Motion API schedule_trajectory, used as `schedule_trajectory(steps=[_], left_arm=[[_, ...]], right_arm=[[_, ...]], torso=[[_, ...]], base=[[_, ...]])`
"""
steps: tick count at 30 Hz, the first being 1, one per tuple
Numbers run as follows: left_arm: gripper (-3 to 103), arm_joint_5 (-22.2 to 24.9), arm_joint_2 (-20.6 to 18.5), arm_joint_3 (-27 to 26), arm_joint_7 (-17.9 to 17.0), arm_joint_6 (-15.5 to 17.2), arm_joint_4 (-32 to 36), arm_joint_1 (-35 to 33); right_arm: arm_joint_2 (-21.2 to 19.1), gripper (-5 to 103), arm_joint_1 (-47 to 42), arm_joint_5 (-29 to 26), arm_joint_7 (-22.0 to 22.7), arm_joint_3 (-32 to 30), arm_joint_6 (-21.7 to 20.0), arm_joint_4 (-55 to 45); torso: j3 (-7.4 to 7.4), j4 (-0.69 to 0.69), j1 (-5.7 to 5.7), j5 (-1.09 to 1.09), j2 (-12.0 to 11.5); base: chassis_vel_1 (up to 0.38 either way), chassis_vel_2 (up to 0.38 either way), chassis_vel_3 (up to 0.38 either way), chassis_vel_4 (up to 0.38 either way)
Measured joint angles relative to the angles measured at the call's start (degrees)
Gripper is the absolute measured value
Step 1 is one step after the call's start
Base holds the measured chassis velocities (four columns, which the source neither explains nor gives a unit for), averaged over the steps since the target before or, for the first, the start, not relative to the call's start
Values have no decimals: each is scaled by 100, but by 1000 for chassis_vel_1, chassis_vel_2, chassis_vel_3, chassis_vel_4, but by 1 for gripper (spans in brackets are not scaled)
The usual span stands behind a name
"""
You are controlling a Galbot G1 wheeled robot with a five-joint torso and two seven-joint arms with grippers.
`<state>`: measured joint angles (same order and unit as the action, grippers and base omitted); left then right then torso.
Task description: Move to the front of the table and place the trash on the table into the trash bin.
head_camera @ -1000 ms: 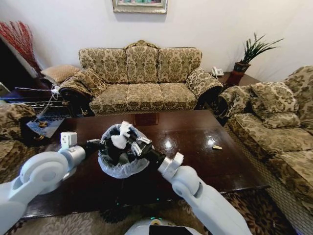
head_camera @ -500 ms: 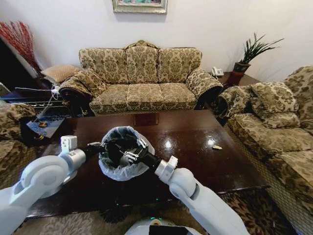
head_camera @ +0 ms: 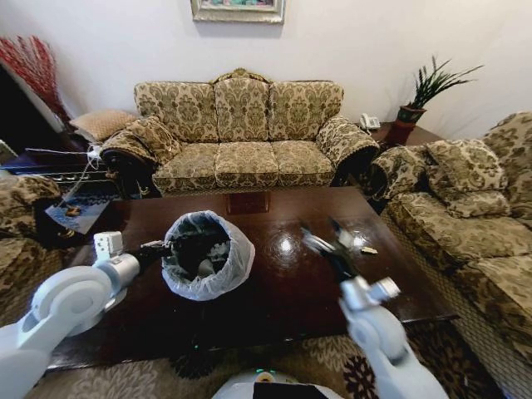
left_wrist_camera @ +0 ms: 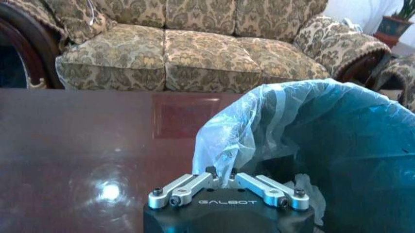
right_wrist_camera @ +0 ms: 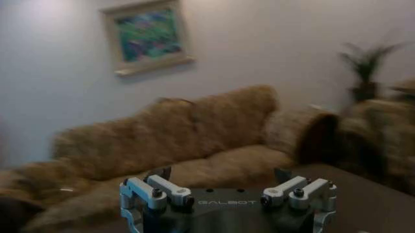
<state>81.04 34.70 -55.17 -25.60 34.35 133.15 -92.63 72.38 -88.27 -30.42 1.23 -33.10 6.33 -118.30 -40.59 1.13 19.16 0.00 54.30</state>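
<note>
The right gripper [head_camera: 328, 235] is smeared by motion in the head view, its outline hard to read, but the right wrist view shows its fingers [right_wrist_camera: 157, 174] spread wide with nothing between them, raised above the table [head_camera: 399, 283] and aimed toward the sofa [head_camera: 241, 133]. Just beyond it, toward the table's right edge, lies a tiny yellowish scrap [head_camera: 368, 249], too small to make out further. Well to its left stands the bin [head_camera: 205, 254], round and black, lined with a crinkled translucent bag [left_wrist_camera: 259, 126] that puffs over the rim; a pale wad [head_camera: 204, 267] shows dimly inside, the rest of the contents lost in shadow. The left gripper [left_wrist_camera: 224, 180] is pinched together on the bag's edge at the bin's left side, its fingertips buried in the plastic. The tabletop is glossy dark wood with a square inlay [left_wrist_camera: 183, 115] and a bright glare spot between bin and right gripper.
</note>
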Motion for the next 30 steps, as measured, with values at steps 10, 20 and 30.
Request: schedule_trajectory(steps=[10,20,30], left_arm=[[0,-298,379,-10,96,-6,42,-149],[0,-351,562,-40,137,-7,200,-266],[0,-389,785,-33,143,-11,301,-296]], right_arm=[[157,100,901,-69,231,-462,10,1735],[138,100,2148,918,81,-400,83,3650],[-181,100,2815,705,-901,-91,406,4627]], torso=[[0,5,1,0,0],[-2,1,3,13,-1],[-1,7,2,-2,0]], base=[[-91,-89,114,92],[-199,-201,194,190],[20,16,-2,-11]])
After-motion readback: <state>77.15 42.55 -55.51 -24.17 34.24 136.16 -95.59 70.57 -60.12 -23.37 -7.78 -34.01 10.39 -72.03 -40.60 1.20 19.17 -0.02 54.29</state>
